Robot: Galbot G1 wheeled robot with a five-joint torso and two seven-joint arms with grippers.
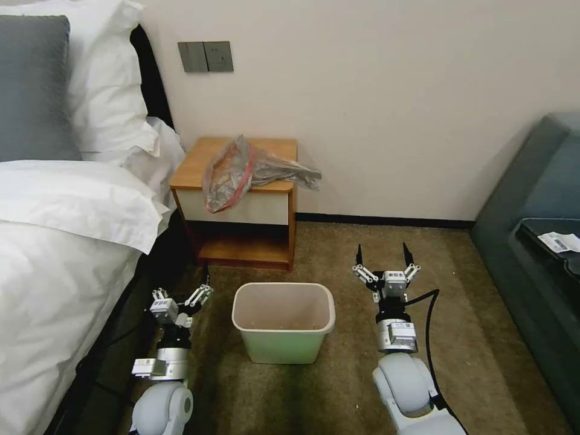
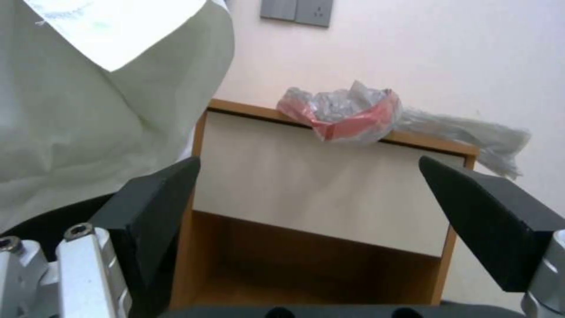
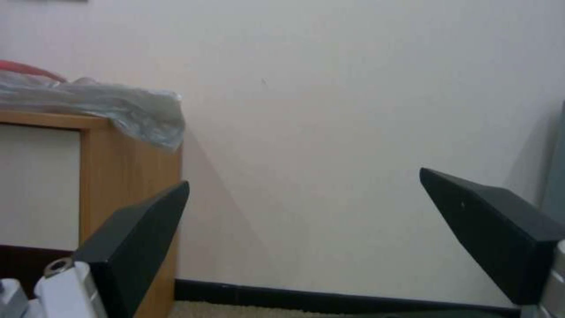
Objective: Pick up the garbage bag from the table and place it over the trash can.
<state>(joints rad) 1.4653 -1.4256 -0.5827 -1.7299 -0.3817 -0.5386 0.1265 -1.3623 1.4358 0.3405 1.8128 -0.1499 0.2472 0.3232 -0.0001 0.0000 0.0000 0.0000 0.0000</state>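
Both grippers hang low over the brown carpet in the head view: the left gripper (image 1: pixel 181 294) sits just beside the dark bed base with its black fingers spread and nothing between them, and the right gripper (image 1: pixel 383 254) hovers on the far side of the bin, its fingers likewise wide apart and empty. Between them stands the small rectangular light-green plastic trash can (image 1: pixel 284 347) with its cream rim; only a few specks lie inside it. Behind it is the small boxy wooden table (image 1: pixel 241 208) with a white drawer front and open lower shelf, pressed near the white bed linen (image 1: pixel 66 241). The thin crinkled translucent grey garbage bag (image 1: pixel 241 169) with a red drawstring band lies on the table's top, its rim drooping over the front edge and its tail hanging past the right edge. A grey sofa (image 1: pixel 531 241) stands well apart at the right. From the left wrist view, the spread fingers (image 2: pixel 153 212) frame the drawer front, with the bag (image 2: pixel 347 115) bunched on the front edge and linen (image 2: pixel 118 110) crowding one side. From the right wrist view, the open fingers (image 3: pixel 135 238) face the bare wall, with the bag's tail (image 3: pixel 129 112) draped over the table's corner (image 3: pixel 129 185).
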